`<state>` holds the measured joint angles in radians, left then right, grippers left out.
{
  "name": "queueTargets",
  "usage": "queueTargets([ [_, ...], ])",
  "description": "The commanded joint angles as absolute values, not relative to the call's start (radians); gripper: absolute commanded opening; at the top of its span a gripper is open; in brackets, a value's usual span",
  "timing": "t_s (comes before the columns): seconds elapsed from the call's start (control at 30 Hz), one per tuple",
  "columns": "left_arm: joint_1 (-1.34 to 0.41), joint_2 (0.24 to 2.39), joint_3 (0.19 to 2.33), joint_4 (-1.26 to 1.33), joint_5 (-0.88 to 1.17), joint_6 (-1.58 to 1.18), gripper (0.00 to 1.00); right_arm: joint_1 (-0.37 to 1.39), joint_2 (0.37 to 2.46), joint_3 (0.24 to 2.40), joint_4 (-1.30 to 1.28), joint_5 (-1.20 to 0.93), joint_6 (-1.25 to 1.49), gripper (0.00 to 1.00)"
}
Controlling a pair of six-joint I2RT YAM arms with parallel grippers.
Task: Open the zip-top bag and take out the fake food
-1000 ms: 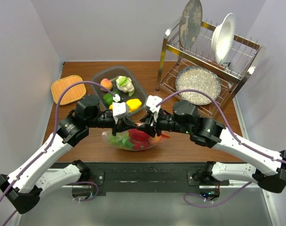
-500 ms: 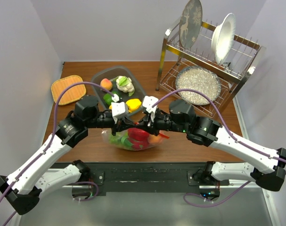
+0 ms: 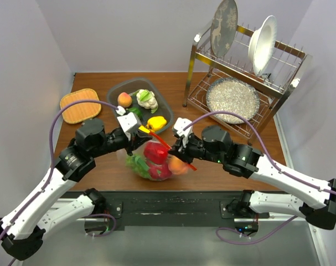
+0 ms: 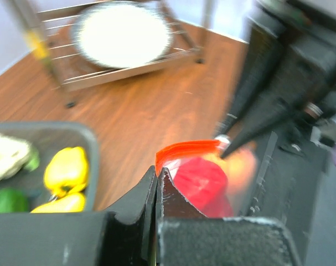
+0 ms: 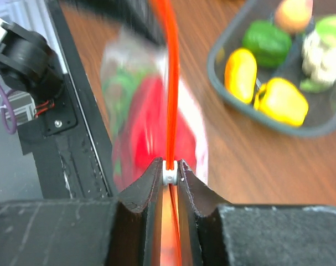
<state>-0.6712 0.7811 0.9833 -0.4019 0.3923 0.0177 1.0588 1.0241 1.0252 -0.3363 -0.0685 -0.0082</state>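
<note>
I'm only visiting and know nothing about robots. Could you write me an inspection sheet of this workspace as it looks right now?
Surface: wooden table.
Job's things: bag held up by its strip between the two arms; red pepper and other toy food inside.
Clutter: tray of toy produce, woven mat, rack with plates.
Grippers: left gripper, jaws shut on the strip's end; right gripper, jaws shut on the slider.
Cables: purple cables, one arching over each arm.
Surroundings: plain pale walls on three sides.
</note>
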Motion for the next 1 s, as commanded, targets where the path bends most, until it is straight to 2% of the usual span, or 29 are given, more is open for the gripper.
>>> queueTargets([
  [0.0, -0.664, 0.715, 0.997, -0.218, -0.028, -0.08, 0.0, 1.054, 0.98, 0.942, -0.422, 0.031, 0.09, 0.05],
  [0.2, -0.663, 0.686, 0.962, -0.193, -0.216, -0.141, 0.0, 1.054, 0.957, 0.85, -0.436, 0.09, 0.208, 0.03],
  [0.37, -0.663, 0.658, 0.891, -0.143, -0.25, -0.207, 0.0, 1.054, 0.957, 0.841, -0.469, 0.092, 0.264, 0.02],
  [0.7, -0.664, 0.647, 0.87, -0.216, -0.544, -0.342, 0.0, 1.055, 0.939, 0.857, -0.578, 0.118, 0.321, 0.02],
  [0.87, -0.663, 0.612, 0.824, -0.196, -0.542, -0.406, 0.0, 1.055, 0.953, 0.888, -0.606, 0.074, 0.322, 0.02],
  [0.97, -0.663, 0.56, 0.756, -0.126, -0.471, -0.396, 0.0, 1.055, 0.965, 0.887, -0.563, 0.026, 0.313, 0.11],
])
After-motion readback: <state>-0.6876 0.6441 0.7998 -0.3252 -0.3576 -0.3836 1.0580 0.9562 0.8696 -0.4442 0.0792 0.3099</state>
